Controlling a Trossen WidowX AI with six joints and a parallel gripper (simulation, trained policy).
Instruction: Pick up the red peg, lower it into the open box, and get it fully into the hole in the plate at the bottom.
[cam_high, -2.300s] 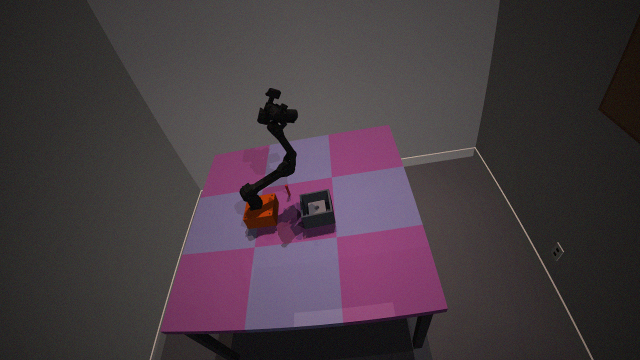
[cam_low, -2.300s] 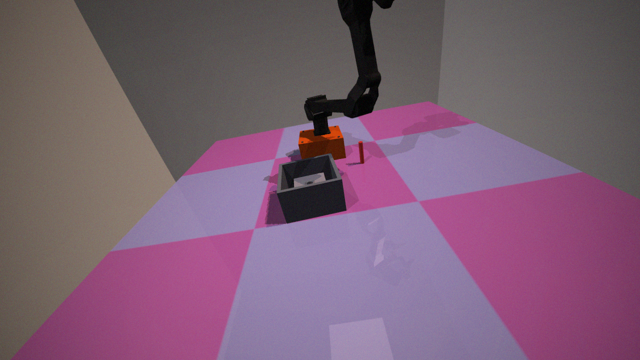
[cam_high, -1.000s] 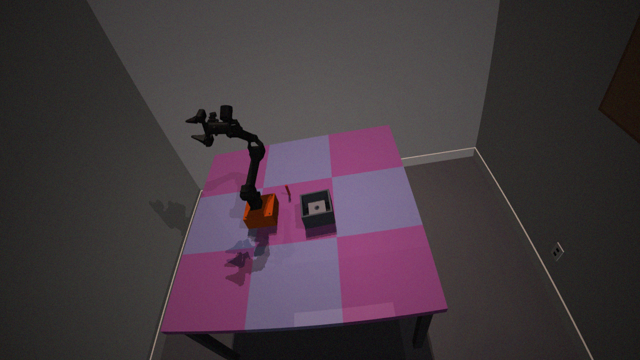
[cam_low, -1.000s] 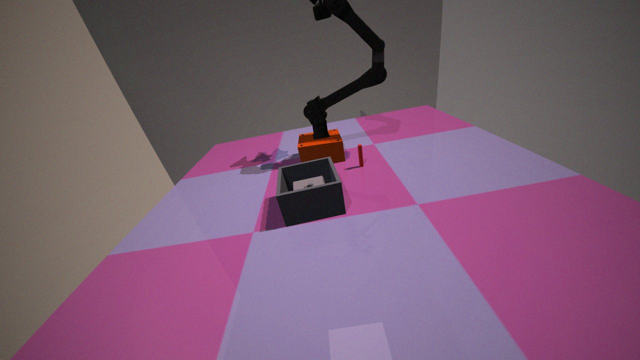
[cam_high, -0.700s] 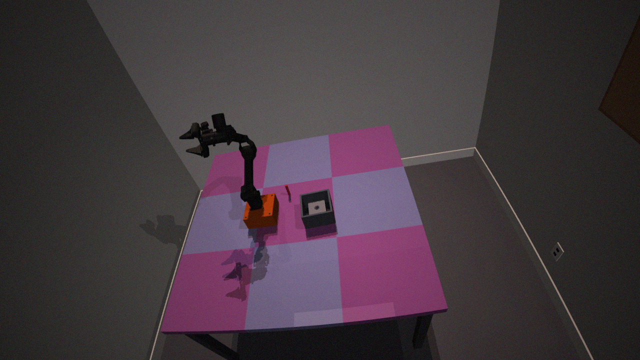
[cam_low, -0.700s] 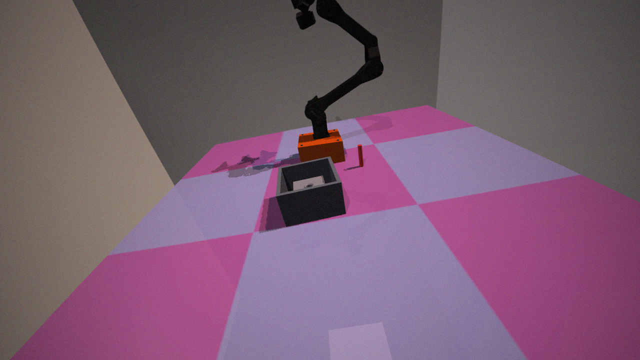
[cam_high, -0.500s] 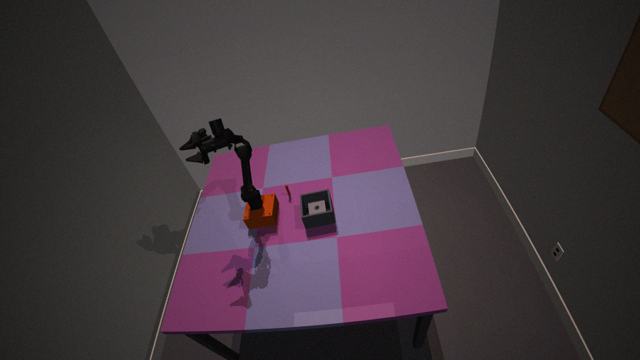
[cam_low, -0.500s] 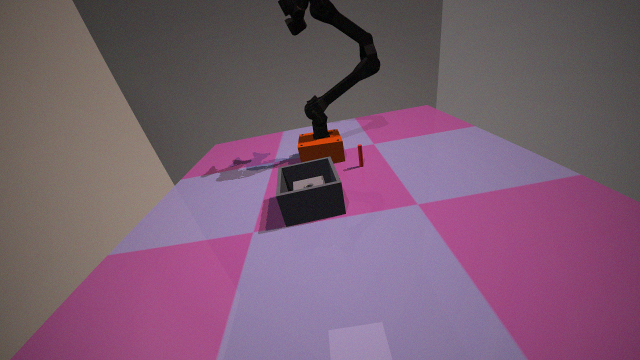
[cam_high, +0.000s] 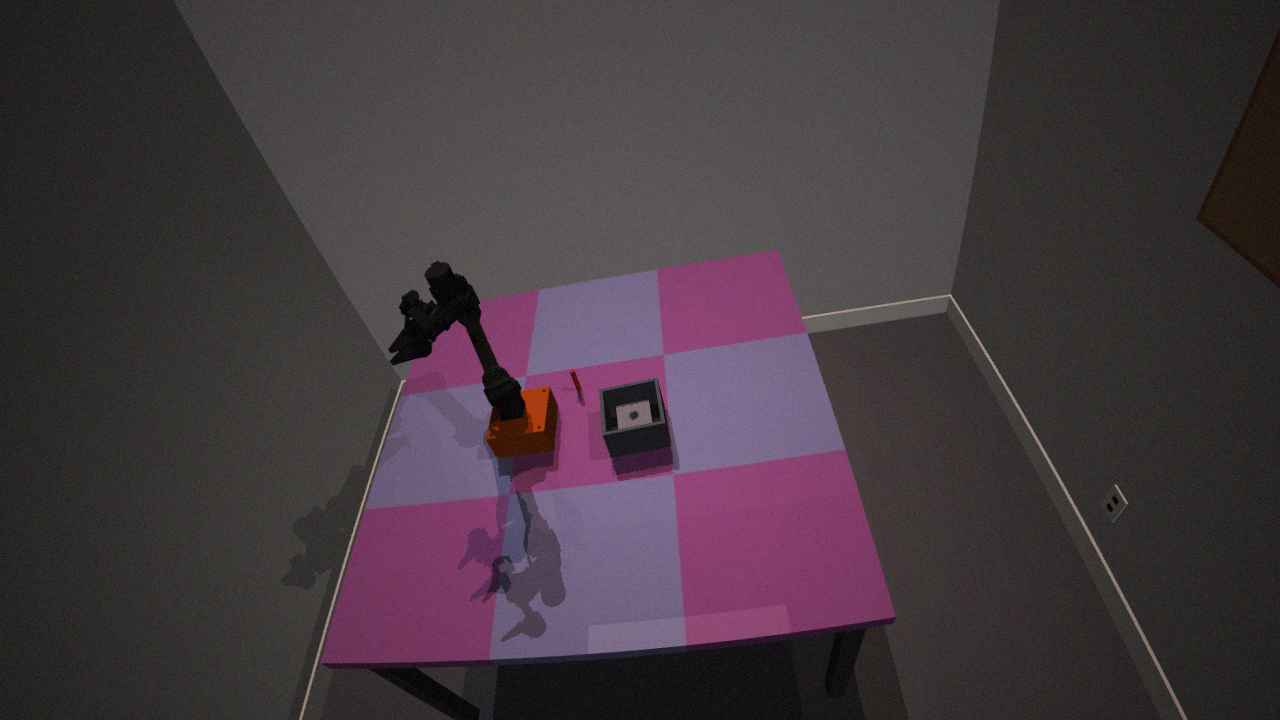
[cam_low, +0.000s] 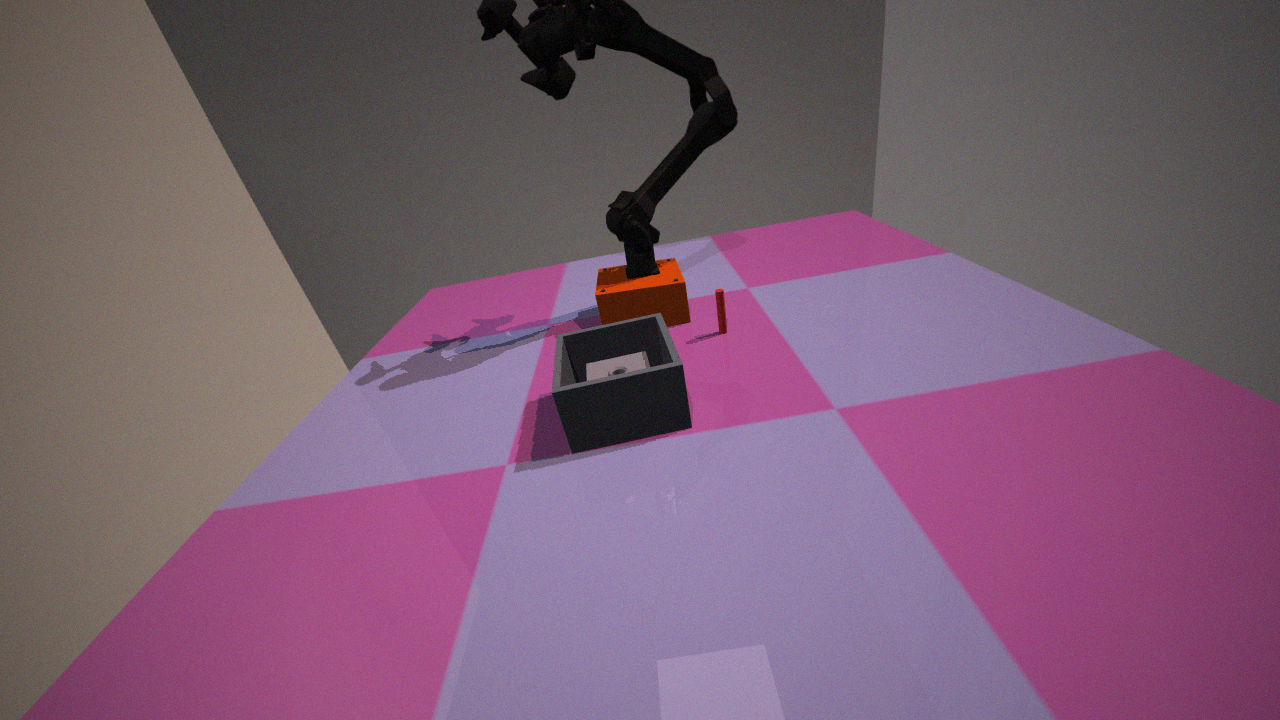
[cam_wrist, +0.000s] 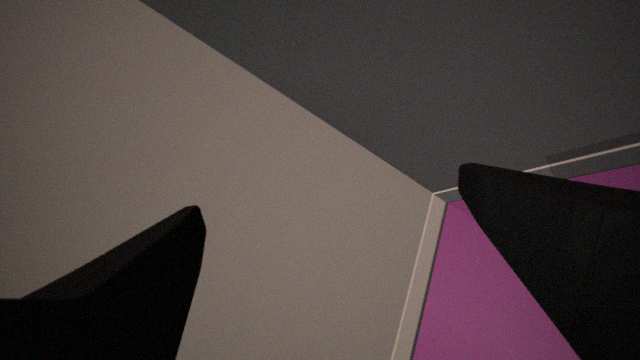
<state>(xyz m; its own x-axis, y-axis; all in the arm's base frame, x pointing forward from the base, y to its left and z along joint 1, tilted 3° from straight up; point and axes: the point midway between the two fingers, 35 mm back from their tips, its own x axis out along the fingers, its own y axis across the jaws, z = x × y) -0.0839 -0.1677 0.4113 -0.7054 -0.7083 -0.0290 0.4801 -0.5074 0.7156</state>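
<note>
The claw (cam_high: 401, 349) (cam_low: 505, 55) (cam_wrist: 330, 200) gapes wide, well apart from the upright red peg (cam_high: 575, 382) (cam_low: 720, 311)

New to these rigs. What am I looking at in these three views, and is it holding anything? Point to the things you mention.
One black robot arm (cam_high: 478, 344) (cam_low: 680, 161), bolted on an orange block (cam_high: 528, 440) (cam_low: 646, 304), with a two-finger gripper (cam_high: 391, 355) (cam_low: 503, 58) (cam_wrist: 330, 192) at its end.

The top view looks down on the whole table (cam_high: 760, 537) (cam_low: 1029, 501) (cam_wrist: 465, 300). The exterior view looks across it, with the box nearer than the arm. The wrist view rides on the arm: two dark fingers, walls and a bit of pink table between and beyond them.

On the checkered table, a red peg (cam_high: 575, 382) (cam_low: 720, 311) stands upright near the orange block. An open dark box (cam_high: 637, 440) (cam_low: 622, 407) has a pale plate (cam_high: 622, 419) (cam_low: 601, 367) with a hole inside.

Nothing is held: the gripper is open, up in the air away from both.
</note>
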